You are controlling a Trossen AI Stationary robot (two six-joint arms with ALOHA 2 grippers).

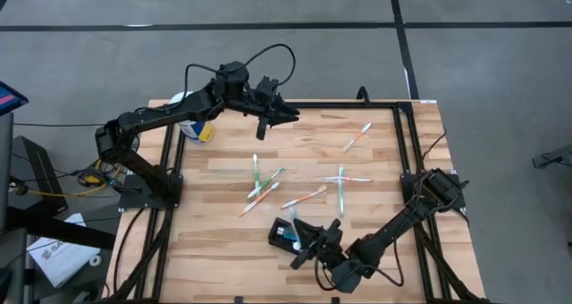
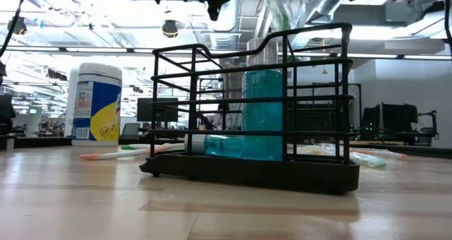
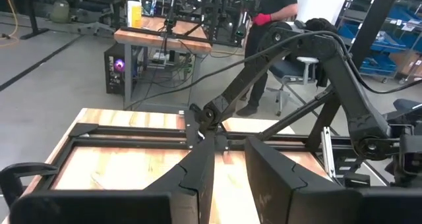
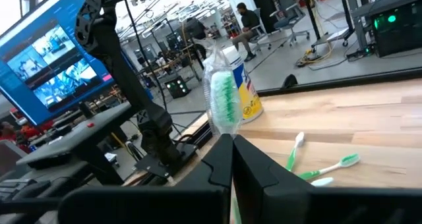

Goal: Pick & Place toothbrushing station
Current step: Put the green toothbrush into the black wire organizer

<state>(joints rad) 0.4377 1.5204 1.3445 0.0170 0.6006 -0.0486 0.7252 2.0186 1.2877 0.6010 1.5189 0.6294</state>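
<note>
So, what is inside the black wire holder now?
Inside the black wire holder stands a tall translucent blue container, with a lower blue piece beside it. Clear wrapping with something green rises above the container. The holder's base hides what rests on its floor.

A white canister [image 1: 193, 125] with a blue and yellow label is standing at the far left corner of the wooden table [image 1: 375, 174]. Several toothbrushes [image 1: 262, 186] are lying scattered on the middle of the table, and one more [image 1: 357, 137] is lying apart, nearer the far right side. In the room behind, a person [image 3: 267, 26] is standing beside a workbench [image 3: 161, 39].
</note>
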